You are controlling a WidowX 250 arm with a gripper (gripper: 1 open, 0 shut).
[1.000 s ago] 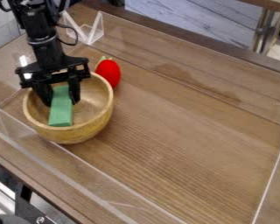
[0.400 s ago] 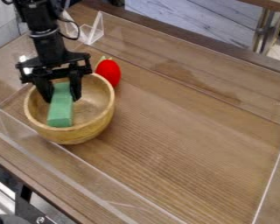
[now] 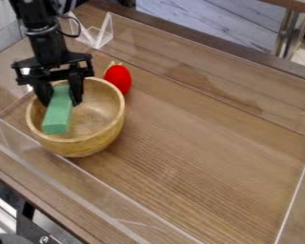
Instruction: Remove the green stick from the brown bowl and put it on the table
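Green stick [image 3: 56, 116] sits clamped between the gripper's [image 3: 61, 96] two black fingers, gripper pointing down, at left of frame. Stick hangs tilted, its lower end inside the left part of the brown bowl [image 3: 96, 122]; whether it touches the bowl, cannot tell. Bowl inside looks bare apart from the stick, pale and speckled.

Step in hand, as I judge it: lift-out still under way. Next move calls for clearing the rim fully, travelling sideways to bare wood, lowering, then parting the fingers. Left side is tight, so room toward lower center or right looks safer.

Red rounded object [image 3: 118, 77] sits just beside the bowl, upper right of it, touching or nearly touching.

Tabletop [image 3: 206, 143] is brown wood-grain, wide open across center and right. Clear acrylic walls [image 3: 295, 195] run along the edges. Beyond, upper right, grey flooring and a furniture leg, blurry.
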